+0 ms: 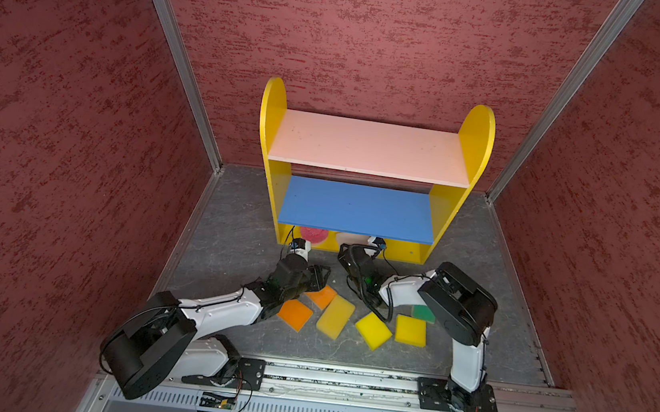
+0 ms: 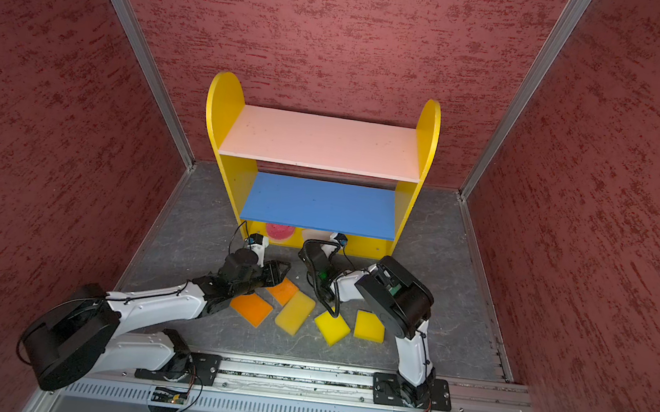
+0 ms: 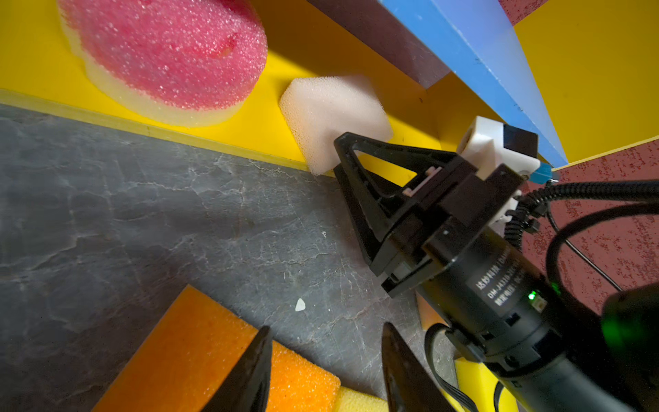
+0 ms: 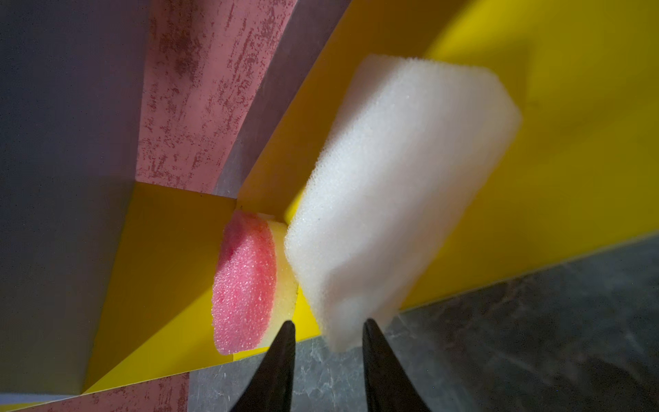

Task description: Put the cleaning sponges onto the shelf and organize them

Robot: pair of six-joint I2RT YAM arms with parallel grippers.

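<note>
The shelf (image 1: 478,147) stands at the back. On its yellow base (image 3: 271,117) lie a round pink sponge (image 3: 171,53) and an off-white sponge (image 4: 392,178) whose near corner overhangs the edge. My right gripper (image 4: 330,323) is open around that corner, with a gap showing beside one finger. My left gripper (image 3: 326,331) is open, low over the floor, and one fingertip (image 3: 262,342) is above an orange sponge (image 1: 323,296). On the floor lie another orange sponge (image 1: 295,314), three yellow ones (image 1: 335,316) (image 1: 373,329) (image 1: 410,330) and a green-topped one (image 1: 423,313), partly hidden by the right arm.
The pink upper board (image 1: 368,146) and blue middle board (image 1: 357,210) are bare. Red textured walls close in three sides. The blue board hangs just above my right wrist camera (image 3: 499,146). An aluminium rail (image 1: 343,377) runs along the front.
</note>
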